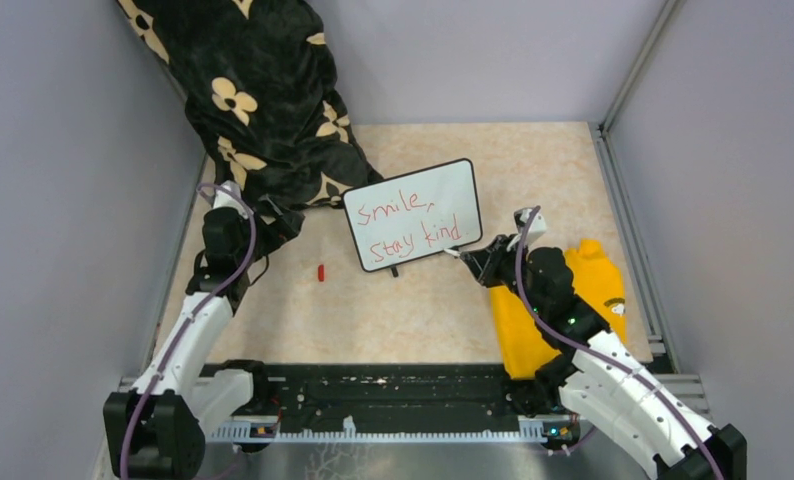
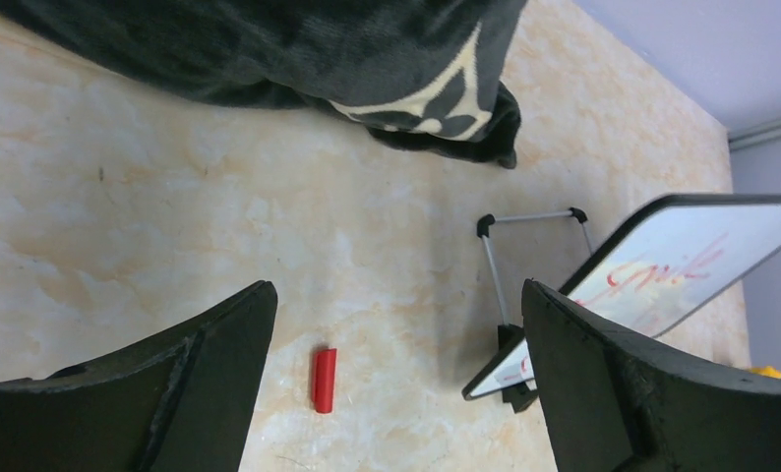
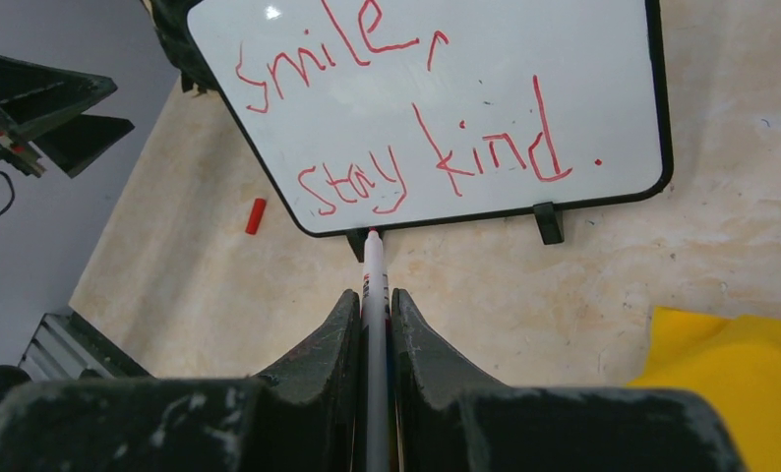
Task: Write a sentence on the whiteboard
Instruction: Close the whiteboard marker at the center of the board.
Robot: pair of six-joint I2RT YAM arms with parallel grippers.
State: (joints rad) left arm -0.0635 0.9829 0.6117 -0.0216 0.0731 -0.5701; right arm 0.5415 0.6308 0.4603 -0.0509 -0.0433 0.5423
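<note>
The right gripper [image 3: 372,295] pinches the marker [image 3: 372,261] below the whiteboard [image 3: 564,59], propped facing it for writing the sentence [image 3: 490,152]. The left gripper [image 2: 396,295] gapes empty over what is probably the marker's red cap [image 2: 324,380].

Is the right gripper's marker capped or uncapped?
Uncapped: the thin white marker shows a bare red tip; a small red cap lies on the beige table.

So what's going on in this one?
The whiteboard stands propped on the table, with the sentence "Smile, Stay kind." on it in red. The right tool is shut on the marker, its tip near the board's lower edge. The left tool hangs open and empty above the red marker cap.
</note>
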